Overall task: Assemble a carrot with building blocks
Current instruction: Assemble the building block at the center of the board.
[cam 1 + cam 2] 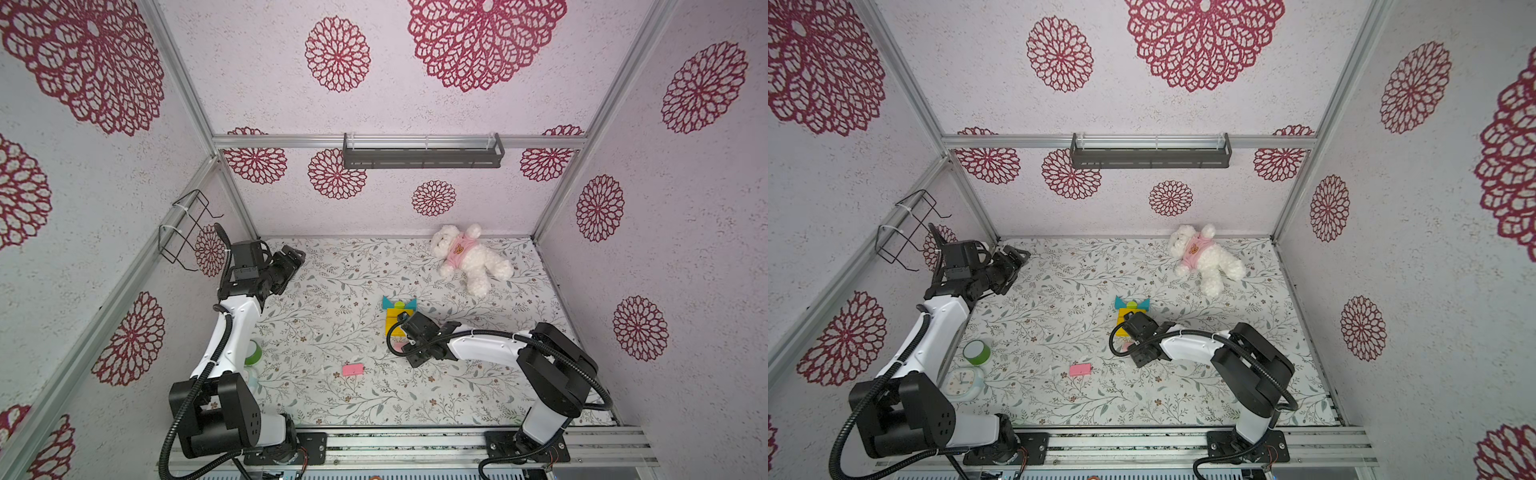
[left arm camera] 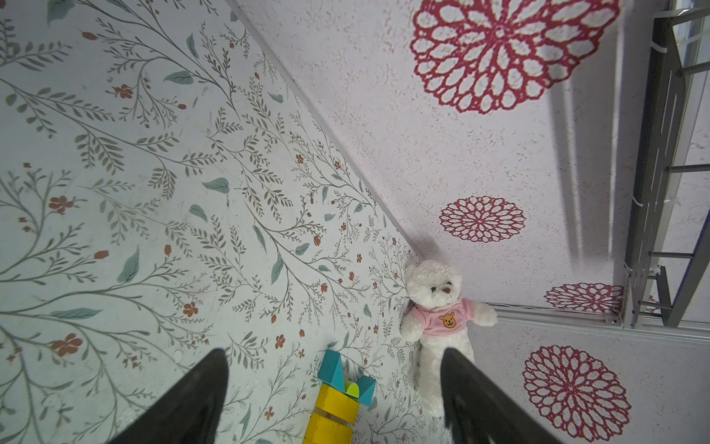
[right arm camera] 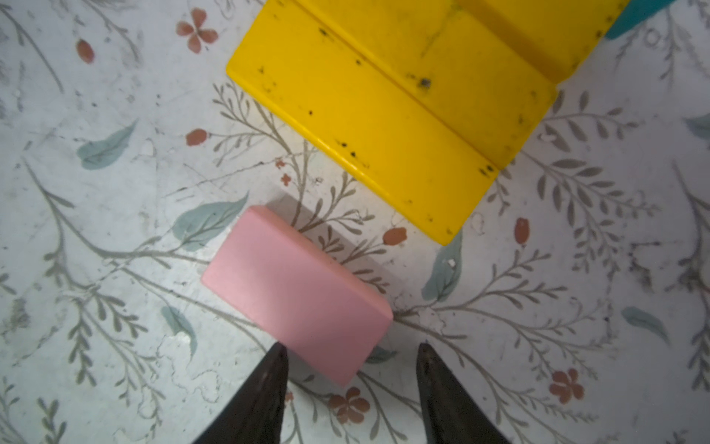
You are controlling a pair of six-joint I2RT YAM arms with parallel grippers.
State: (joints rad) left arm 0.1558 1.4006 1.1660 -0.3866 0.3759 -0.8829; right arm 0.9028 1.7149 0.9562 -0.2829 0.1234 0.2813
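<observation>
White plush bear (image 1: 469,259) lies on the counter (image 1: 332,270); green tape roll (image 1: 977,352) and clock (image 1: 961,380) sit well left of the bear.

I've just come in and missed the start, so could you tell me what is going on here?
The robot is laying out a block carrot: yellow bars topped by teal triangles are down. The right pincer, jaws apart, is over a pink block lying just short of the yellow bars, with a gap between. A second pink block lies alone nearer the front. The left pincer is open and empty, off to the side.
</observation>
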